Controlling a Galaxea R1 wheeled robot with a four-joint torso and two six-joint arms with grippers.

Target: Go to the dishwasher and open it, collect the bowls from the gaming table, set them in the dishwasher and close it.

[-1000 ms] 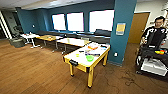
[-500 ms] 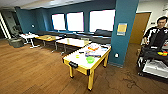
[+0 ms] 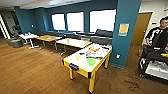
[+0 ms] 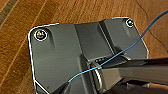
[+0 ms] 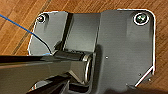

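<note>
A wood-plank floor spreads through a room with dark teal walls and three bright windows. The yellow-sided air-hockey gaming table with a smooth white top stands near the teal pillar. A person stands behind a dark cart to the right. On the tabletop sit a bright green bowl and, apart from it, a smaller pale yellow-green bowl. I cannot tell how either gripper's fingers stand.

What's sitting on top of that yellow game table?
On the gaming table, near its closer end: a bright green bowl, a smaller pale yellow-green bowl and a small black object. The colourful clutter farther back is too blurred to identify.
</note>
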